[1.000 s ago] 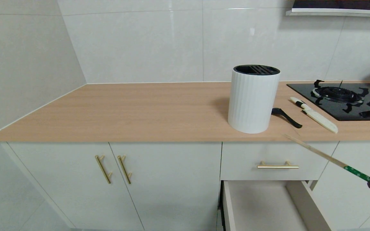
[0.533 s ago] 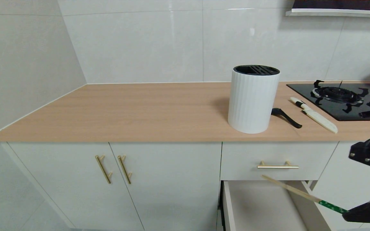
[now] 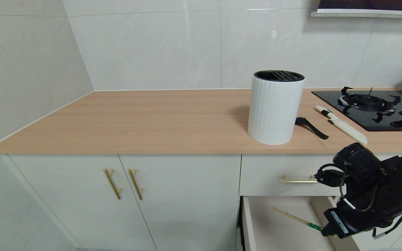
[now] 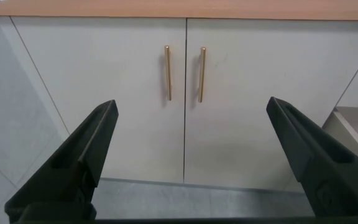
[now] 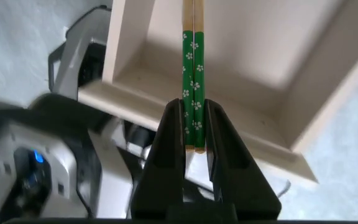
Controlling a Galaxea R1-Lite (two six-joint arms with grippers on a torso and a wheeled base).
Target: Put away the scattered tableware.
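Over the last second the right claw (image 3: 325,229), clamped on the chopsticks (image 3: 293,218), has swung down and inward from beside the table's (image 3: 152,122) front edge, so the sticks that slanted up across that edge now point low into the open drawer (image 3: 247,223).

holder (image 3: 275,108) on counter (image 3: 134,122) | knife (image 3: 342,125) right of it | chopsticks (image 3: 293,218) over drawer (image 3: 247,223)

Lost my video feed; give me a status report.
Right gripper shut on chopsticks, held over open drawer. Left gripper open, facing cabinet doors. Nothing seen blocking the drawer.
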